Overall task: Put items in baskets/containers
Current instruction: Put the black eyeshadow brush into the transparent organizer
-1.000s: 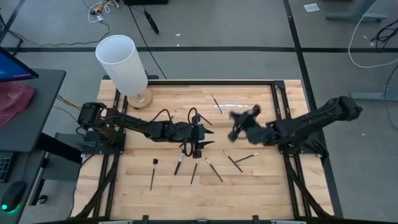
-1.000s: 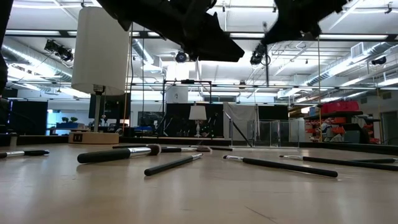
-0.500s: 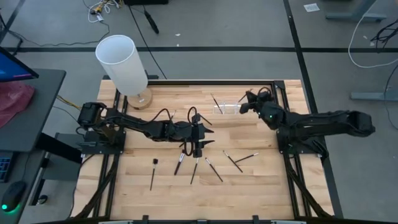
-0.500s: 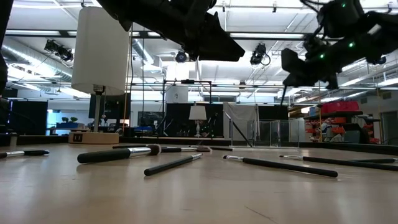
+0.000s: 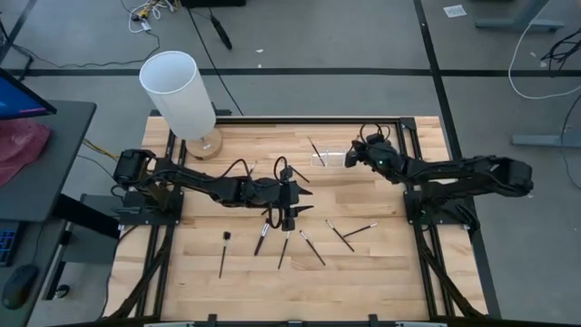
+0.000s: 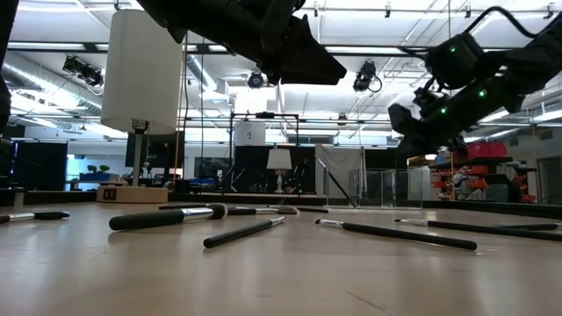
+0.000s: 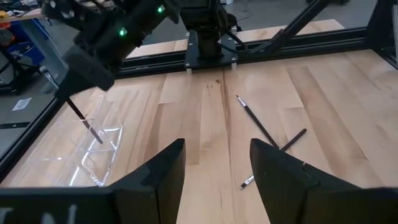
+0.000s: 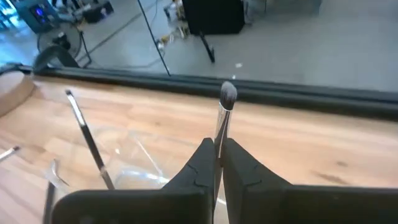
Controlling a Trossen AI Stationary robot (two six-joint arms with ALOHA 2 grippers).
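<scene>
A brush (image 8: pixel 225 118) is pinched upright in the closed right gripper (image 5: pixel 352 156), held just over the clear holder (image 7: pixel 93 155) near the table's far edge. One brush (image 8: pixel 90 143) is already leaned inside that holder. The left gripper (image 5: pixel 288 211) is parked mid-table with its fingers (image 7: pixel 158 177) spread apart and nothing between them. Loose brushes (image 5: pixel 313 247) are scattered on the wood in front of it, and a tall white cylinder (image 5: pixel 177 91) is stood at the far left corner, well out of the way.
</scene>
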